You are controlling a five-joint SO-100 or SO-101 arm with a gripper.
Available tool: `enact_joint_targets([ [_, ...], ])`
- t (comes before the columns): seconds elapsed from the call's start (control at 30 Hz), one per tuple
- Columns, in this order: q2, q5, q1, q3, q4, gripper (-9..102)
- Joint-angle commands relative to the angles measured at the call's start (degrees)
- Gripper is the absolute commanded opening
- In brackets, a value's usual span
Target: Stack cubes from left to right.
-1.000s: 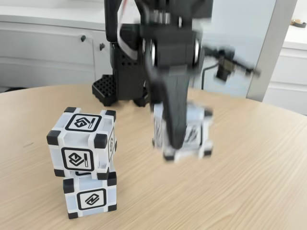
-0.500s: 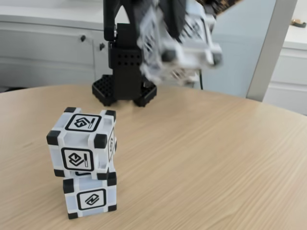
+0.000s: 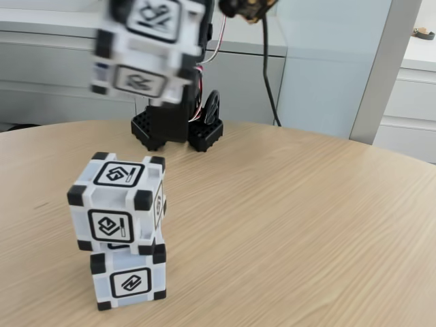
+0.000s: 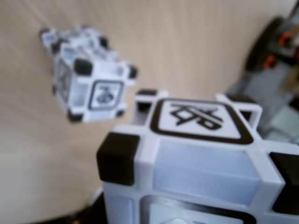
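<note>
Two pale blue-white cubes with black corners stand stacked at the table's front left in the fixed view, the upper cube [image 3: 117,204] sitting slightly askew on the lower cube [image 3: 128,279]. A third cube [image 3: 150,48] hangs blurred high in the air above and a little behind the stack. My gripper is shut on it, with the fingers hidden behind the cube. In the wrist view the held cube [image 4: 201,158] takes up the lower right, and the stack [image 4: 86,79] lies below at the upper left.
The arm's black base [image 3: 176,129] stands at the back of the round wooden table [image 3: 306,225]. A black cable [image 3: 269,75] hangs down to its right. White cabinets [image 3: 61,68] line the wall behind.
The third cube has gone from the middle of the table up and to the left in my gripper, and is now high over the stack. The stack has not moved.
</note>
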Motion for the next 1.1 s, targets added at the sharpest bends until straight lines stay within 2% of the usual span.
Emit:
enact_joint_targets([
  [0.0, 0.8, -1.0, 2.7, -0.4, 0.3, 0],
  [0.27, 0.3, -2.3, 6.5, -0.3, 0.3, 0],
  [0.93, -13.3, 4.6, 5.6, -1.1, 0.4, 0],
  [1.07, -14.9, 5.2, 5.6, -1.3, 4.1, 0],
])
